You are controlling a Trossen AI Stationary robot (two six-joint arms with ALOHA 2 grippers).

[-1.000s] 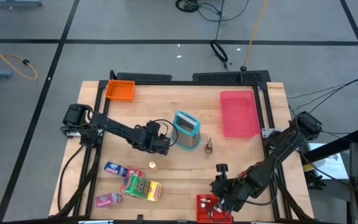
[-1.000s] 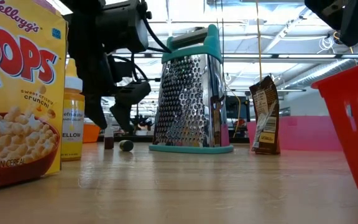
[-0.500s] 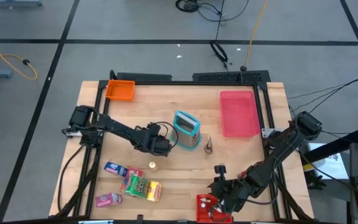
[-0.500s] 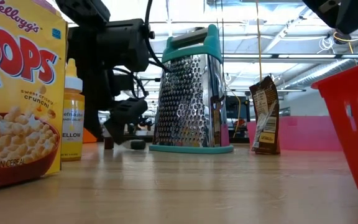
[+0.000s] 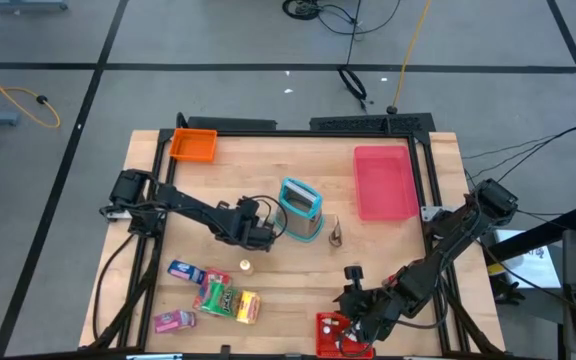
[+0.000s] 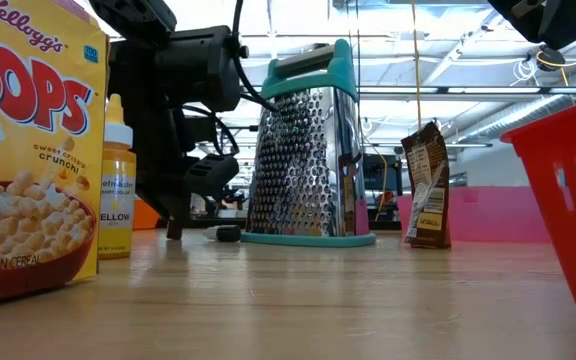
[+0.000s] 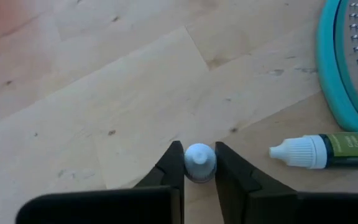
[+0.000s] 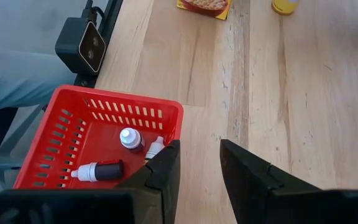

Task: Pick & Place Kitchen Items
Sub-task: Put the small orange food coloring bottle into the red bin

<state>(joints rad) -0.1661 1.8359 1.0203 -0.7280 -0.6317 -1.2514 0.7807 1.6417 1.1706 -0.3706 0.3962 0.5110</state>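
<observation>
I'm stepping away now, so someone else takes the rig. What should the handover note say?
Left end effector: shut on a small upright white-capped bottle beside the grater; not lifted.
Right end effector: open, empty, over the red basket edge.
Done: three small bottles in the basket.
Left: a green dropper bottle lying by the grater, the brown pouch, the snack packets and the yellow bottle.
</observation>
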